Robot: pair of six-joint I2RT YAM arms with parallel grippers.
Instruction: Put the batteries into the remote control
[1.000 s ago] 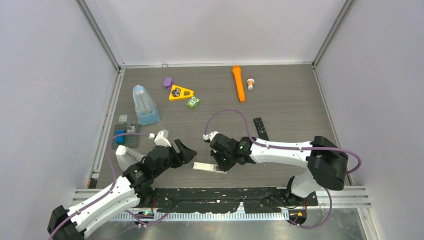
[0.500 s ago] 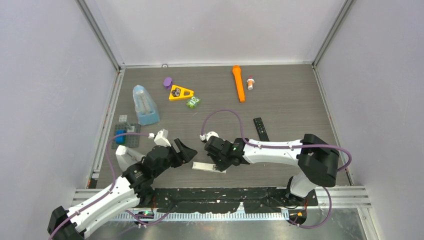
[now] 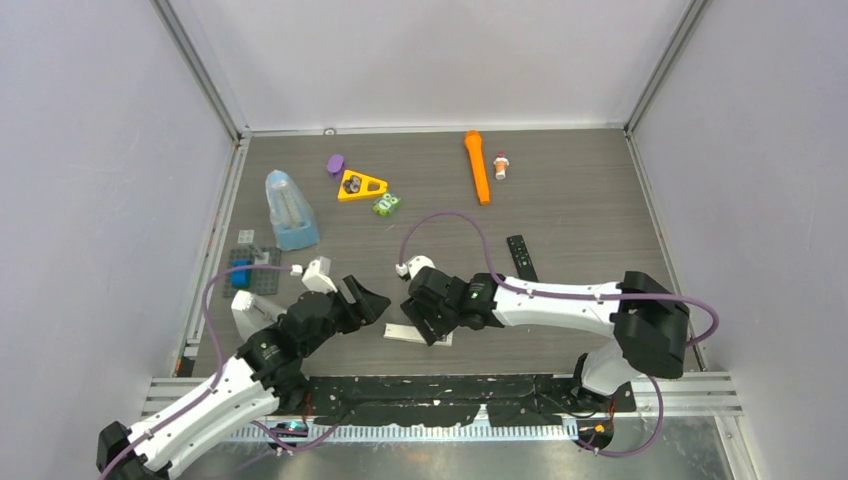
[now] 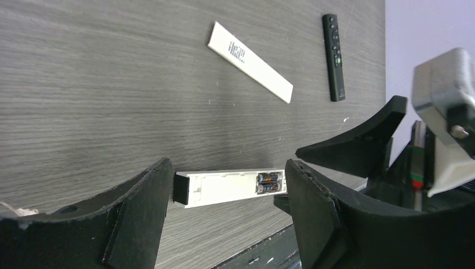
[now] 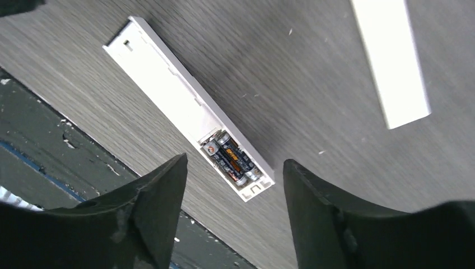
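Note:
The remote control (image 4: 224, 188) is a white bar with a dark end, lying face down near the table's front edge with its back open. Two batteries (image 5: 229, 157) lie side by side in the compartment at one end. My right gripper (image 5: 235, 162) hangs open just above that end, its fingers either side of the batteries (image 4: 269, 182) and holding nothing. My left gripper (image 4: 227, 168) is open and empty, looking along the remote control (image 5: 168, 73) from the left. From above, the right gripper (image 3: 428, 325) covers part of the remote control (image 3: 398, 331), with the left gripper (image 3: 362, 300) close beside it.
A flat white cover strip (image 4: 250, 61) and a black remote (image 3: 521, 257) lie beyond. Further back are an orange torch (image 3: 477, 165), a yellow triangle (image 3: 361, 185) and a clear blue container (image 3: 289, 210). Grey brick plates (image 3: 250, 268) lie at the left. A black taped edge (image 5: 67, 162) runs close by.
My right gripper has gone from shut to open and has shifted a little over the remote control. The left arm has barely moved.

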